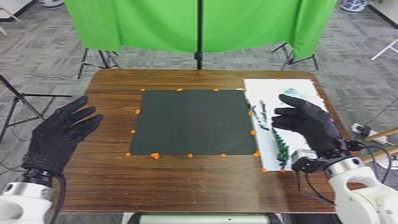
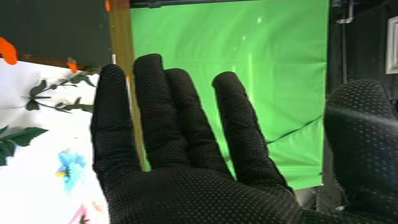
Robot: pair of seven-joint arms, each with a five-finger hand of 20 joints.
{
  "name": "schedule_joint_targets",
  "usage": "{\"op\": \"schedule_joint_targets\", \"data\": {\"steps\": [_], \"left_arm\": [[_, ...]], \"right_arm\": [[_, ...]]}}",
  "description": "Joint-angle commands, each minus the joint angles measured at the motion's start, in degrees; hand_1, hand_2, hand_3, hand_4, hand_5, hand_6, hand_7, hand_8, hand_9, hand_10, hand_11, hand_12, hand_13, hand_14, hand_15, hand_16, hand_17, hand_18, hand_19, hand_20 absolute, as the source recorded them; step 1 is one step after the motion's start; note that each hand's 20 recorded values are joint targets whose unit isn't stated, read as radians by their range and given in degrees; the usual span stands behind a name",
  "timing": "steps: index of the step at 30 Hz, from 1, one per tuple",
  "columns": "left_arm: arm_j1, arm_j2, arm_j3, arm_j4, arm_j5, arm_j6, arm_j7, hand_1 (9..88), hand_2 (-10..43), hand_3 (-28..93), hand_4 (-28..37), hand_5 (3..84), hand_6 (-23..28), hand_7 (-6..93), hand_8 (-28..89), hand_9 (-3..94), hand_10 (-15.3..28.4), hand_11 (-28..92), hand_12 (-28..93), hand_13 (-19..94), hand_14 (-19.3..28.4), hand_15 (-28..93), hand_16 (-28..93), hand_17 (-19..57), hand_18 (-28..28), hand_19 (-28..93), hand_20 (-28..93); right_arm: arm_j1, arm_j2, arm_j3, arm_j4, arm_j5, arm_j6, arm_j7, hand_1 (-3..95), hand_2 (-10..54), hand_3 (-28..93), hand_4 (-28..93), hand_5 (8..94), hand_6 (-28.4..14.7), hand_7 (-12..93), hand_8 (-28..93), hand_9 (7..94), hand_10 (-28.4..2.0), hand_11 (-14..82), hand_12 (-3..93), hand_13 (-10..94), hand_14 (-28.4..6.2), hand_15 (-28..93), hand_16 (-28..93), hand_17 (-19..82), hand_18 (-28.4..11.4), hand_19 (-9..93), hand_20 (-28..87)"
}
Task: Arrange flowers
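Observation:
My right hand (image 1: 306,122) is over the white sheet on the table's right side, its fingers relaxed. In the right wrist view the same hand (image 2: 195,195) has its fingers straight and the thumb held apart, with nothing in it. Green leafy stems (image 1: 281,147) lie on the white sheet (image 1: 274,90), partly hidden by the hand and forearm. The right wrist view shows a dark leafy sprig (image 2: 62,100), green leaves (image 2: 19,137) and a blue flower (image 2: 71,167). My left hand (image 1: 60,135) is open and empty at the table's left edge.
A dark square mat (image 1: 191,122) lies mid-table, with orange markers around its border. The brown table (image 1: 178,185) extends in front of it. A green cloth (image 1: 151,25) hangs on stands behind the table.

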Motion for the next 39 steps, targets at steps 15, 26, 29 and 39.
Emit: {"op": "schedule_joint_targets", "data": {"steps": [15, 26, 29, 39], "left_arm": [[0.8, -0.30, -0.12, 0.00, 0.28, -0.12, -0.85, 26.0, -2.8, 70, -25.5, 37.1, 2.7, 20.6, -10, 32.6, 13.2, 27, 12, 28, 16.4, 36, -2, -7.2, 22.0, 49, 4], [0.8, 0.01, -0.46, -0.23, 0.08, 0.44, -0.65, 25.8, -2.7, 70, -25.6, 37.2, 2.7, 20.7, -10, 32.6, 13.2, 27, 12, 28, 16.4, 36, -2, -7.2, 21.9, 49, 4], [0.1, -0.52, 0.17, 0.13, -3.83, -0.57, -0.04, 25.7, -2.7, 70, -25.6, 37.2, 2.7, 20.7, -10, 32.7, 13.2, 27, 12, 28, 16.4, 36, -2, -7.3, 21.9, 49, 4], [0.7, -0.32, -0.14, -0.19, -3.08, 0.13, 0.24, 25.7, -2.7, 70, -25.9, 37.7, 2.8, 20.5, -10, 33.0, 13.3, 28, 12, 28, 16.6, 36, -2, -7.3, 22.0, 49, 4]], "right_arm": [[-5.5, 6.8, -2.4, -4.3, -15.5, 17.7, -3.9, 32.9, -5.2, 53, -28, 42.3, -2.1, 27, -17, 47.9, -13.0, 26.4, 19.0, 46, -11.2, 44, 15, 15, -22.5, 61, 22], [-3.2, 20.2, -4.8, -9.0, -54.7, -3.6, 19.4, 31.7, -9.5, 37, -27, 71.5, 0.8, 49, -20, 73.1, -12.1, 57.3, 30.0, 67, -12.7, 78, 26, 27, -20.6, 78, 30], [-0.6, 21.6, -7.8, -6.5, -56.9, -14.1, 23.7, 22.3, -9.5, 45, -28, 72.7, 0.1, 47, -18, 74.1, -12.6, 56.2, 32.1, 67, -13.0, 78, 27, 27, -20.8, 79, 29], [3.5, 23.3, -15.2, -1.5, -58.6, -18.1, 28.1, 16.3, -8.4, 48, -28, 71.6, -1.1, 43, -17, 72.2, -14.0, 54.8, 32.4, 65, -13.9, 78, 26, 26, -21.6, 78, 27]]}}
